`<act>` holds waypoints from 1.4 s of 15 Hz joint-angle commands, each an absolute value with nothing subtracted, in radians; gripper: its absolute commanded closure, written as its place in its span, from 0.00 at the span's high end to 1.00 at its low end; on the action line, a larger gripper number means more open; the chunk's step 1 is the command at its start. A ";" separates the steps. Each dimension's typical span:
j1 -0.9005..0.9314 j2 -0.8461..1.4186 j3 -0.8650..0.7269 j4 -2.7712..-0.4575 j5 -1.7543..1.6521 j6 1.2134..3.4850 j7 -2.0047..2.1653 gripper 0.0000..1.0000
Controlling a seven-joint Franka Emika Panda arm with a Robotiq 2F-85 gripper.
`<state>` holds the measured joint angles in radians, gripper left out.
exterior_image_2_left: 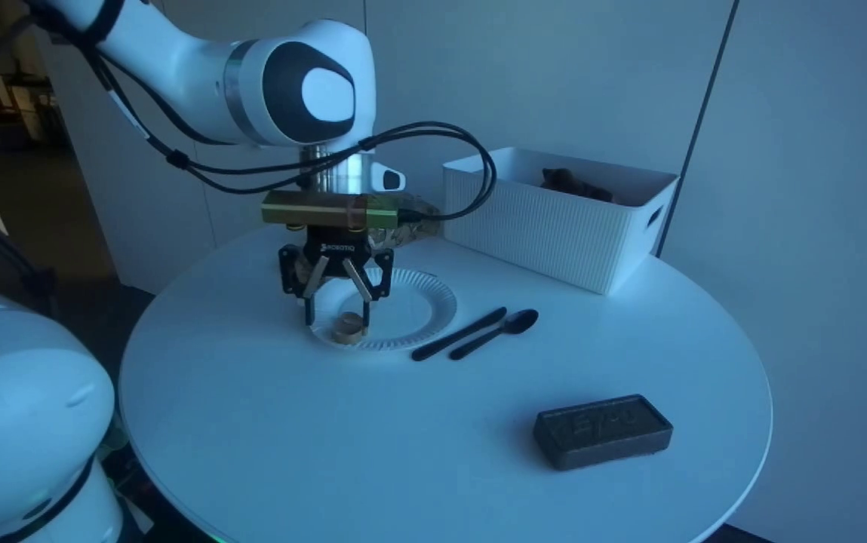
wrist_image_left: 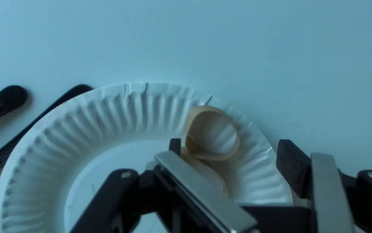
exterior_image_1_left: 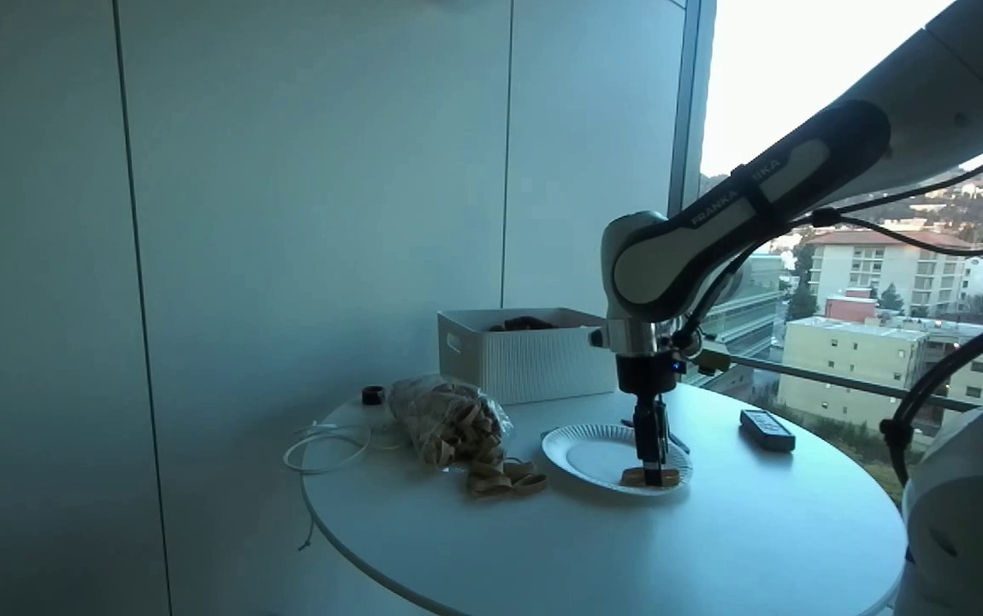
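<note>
My gripper [wrist_image_left: 230,150] stands open low over the white paper plate [wrist_image_left: 43,139], its fingers well apart. A tan loop of band [wrist_image_left: 212,156] lies on the plate's fluted rim, between the fingers and nearer the left one in the wrist view. More of the tan band [wrist_image_left: 210,173] runs below that loop, partly hidden behind the left finger's metal link. In both exterior views the fingers [exterior_image_2_left: 366,313] reach down at the plate's edge, where the tan band [exterior_image_2_left: 348,338] rests. Whether the nearer finger touches the band, I cannot tell.
A black knife [exterior_image_2_left: 448,339] and a black spoon [exterior_image_2_left: 520,322] lie beside the plate. Behind stands a white bin [exterior_image_2_left: 531,226] with something dark inside. A clear bag [exterior_image_1_left: 448,423] of tan bands, loose bands [exterior_image_1_left: 491,481] and a dark eraser [exterior_image_2_left: 603,434] are on the table.
</note>
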<state>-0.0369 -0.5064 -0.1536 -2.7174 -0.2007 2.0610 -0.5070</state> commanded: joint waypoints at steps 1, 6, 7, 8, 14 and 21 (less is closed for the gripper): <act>-0.022 -0.568 -0.177 -2.746 -0.185 2.114 -0.548 1.00; -0.025 -0.540 -0.179 -2.763 -0.188 2.131 -0.536 1.00; -0.023 -0.517 -0.181 -2.743 -0.184 2.129 -0.540 1.00; -0.022 -0.513 -0.184 -2.748 -0.183 2.134 -0.545 0.99; -0.015 -0.499 -0.197 -2.752 -0.173 2.189 -0.577 1.00; -0.063 -0.432 -0.159 -2.754 -0.193 2.269 -0.341 1.00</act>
<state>-0.0426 -0.4600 -0.1796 -2.7552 -0.1997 2.2238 -0.4181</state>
